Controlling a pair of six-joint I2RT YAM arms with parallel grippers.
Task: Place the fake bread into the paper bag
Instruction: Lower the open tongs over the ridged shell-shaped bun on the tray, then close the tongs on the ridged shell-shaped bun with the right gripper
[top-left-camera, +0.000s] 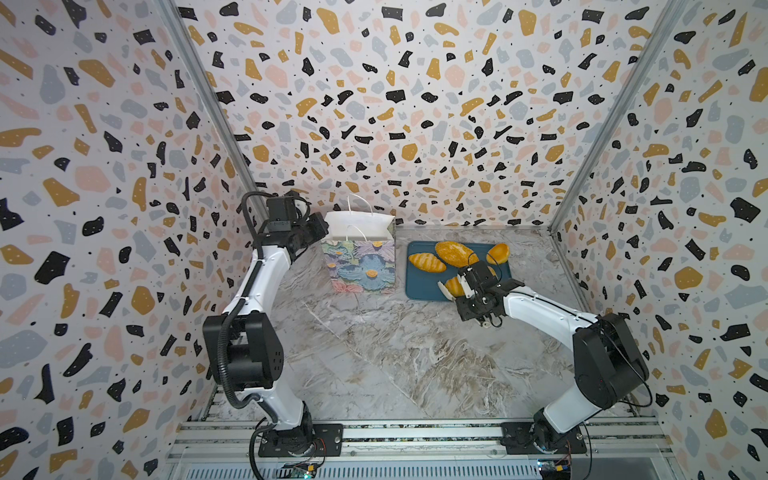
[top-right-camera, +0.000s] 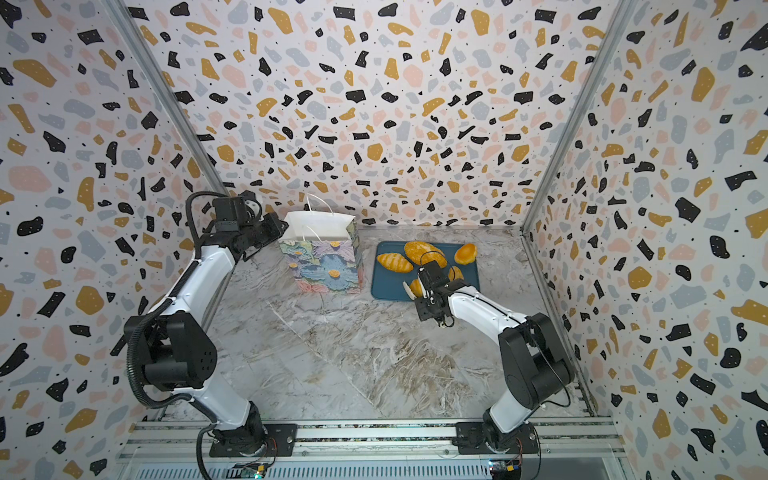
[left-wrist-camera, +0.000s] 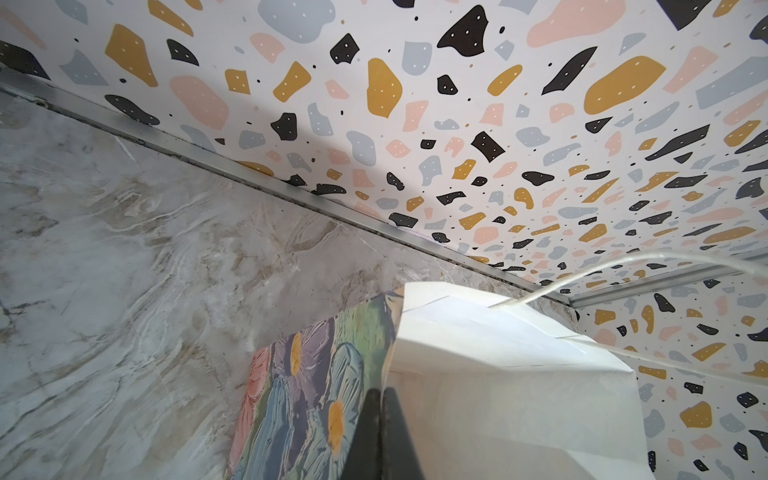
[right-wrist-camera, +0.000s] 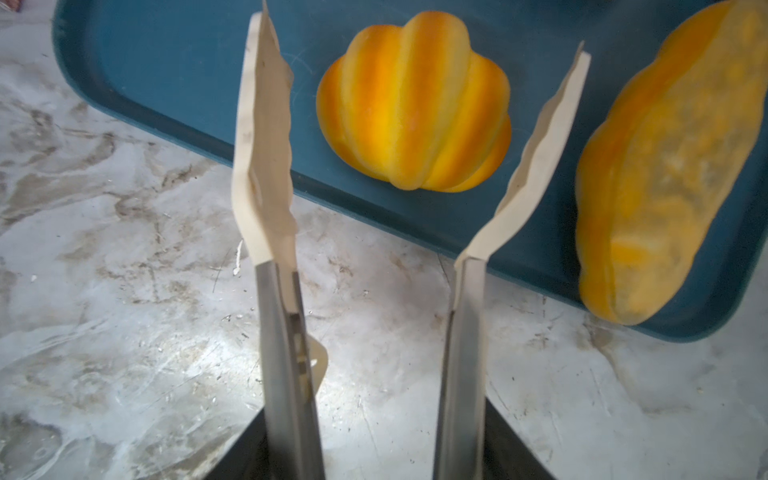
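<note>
The paper bag (top-left-camera: 359, 253) (top-right-camera: 324, 257) stands upright at the back, flowered outside and white inside. My left gripper (top-left-camera: 325, 232) (left-wrist-camera: 380, 399) is shut on the bag's left rim (left-wrist-camera: 395, 353), one finger inside and one outside. Fake bread lies on the teal tray (top-left-camera: 419, 291): a striped roll (top-left-camera: 427, 262), a speckled loaf (top-left-camera: 456, 253), a round bun (top-left-camera: 498, 252) and a striped bun (top-left-camera: 454, 286) (right-wrist-camera: 415, 104). My right gripper (top-left-camera: 457, 287) (right-wrist-camera: 422, 37) is open, its pale fingertips either side of the striped bun with gaps showing.
A longer bread (right-wrist-camera: 665, 166) lies beside the striped bun near the tray's front edge (right-wrist-camera: 374, 199), mostly hidden under my right wrist in both top views. The patterned walls stand close behind the bag and right of the tray. Marble tabletop (top-left-camera: 374, 353) spreads in front.
</note>
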